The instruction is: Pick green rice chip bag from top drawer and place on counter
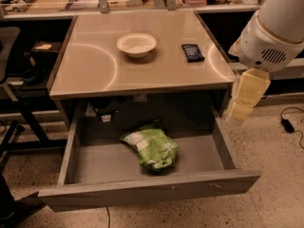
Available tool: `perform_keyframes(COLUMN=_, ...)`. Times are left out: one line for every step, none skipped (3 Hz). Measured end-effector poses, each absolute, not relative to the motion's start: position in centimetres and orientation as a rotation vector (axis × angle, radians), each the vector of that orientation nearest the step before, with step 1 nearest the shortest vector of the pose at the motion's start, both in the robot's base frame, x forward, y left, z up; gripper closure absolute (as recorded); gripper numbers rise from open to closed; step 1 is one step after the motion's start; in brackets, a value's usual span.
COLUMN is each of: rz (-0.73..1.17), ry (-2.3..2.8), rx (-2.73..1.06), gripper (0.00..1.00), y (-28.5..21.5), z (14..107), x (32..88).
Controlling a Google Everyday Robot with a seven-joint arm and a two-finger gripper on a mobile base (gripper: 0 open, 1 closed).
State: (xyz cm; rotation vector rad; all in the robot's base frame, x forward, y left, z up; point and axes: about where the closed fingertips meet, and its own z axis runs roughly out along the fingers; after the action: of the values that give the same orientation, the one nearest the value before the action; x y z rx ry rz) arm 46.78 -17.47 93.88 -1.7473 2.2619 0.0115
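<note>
**Chip bag lies in the open drawer, gripper off to the side**

The top drawer [142, 188] stands pulled out from under the counter [95, 65]. The green rice chip bag [153, 147] lies crumpled on the drawer's grey floor, about mid-width, with its white label patch facing up. On the counter sit a white bowl [136, 44] near the middle and a small dark blue packet [192, 52] toward the right edge. The gripper [241, 109] hangs beside the counter's right front corner, pointing down from the white arm [278, 27]. It is spread wide open.

White rounded arm housing [278, 27], dark vent slots [274, 56]; pale-yellow blocky gripper [243, 99] just below.
</note>
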Motion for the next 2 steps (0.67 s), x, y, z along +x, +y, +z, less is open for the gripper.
perform_keyframes(rz=0.012, ry=2.262, rx=-1.747, gripper=0.0, y=-17.5, z=93.9, x=46.8)
perform_keyframes(rz=0.065, ry=2.285, rx=-1.737, gripper=0.0, y=-16.2, z=91.2, x=45.9)
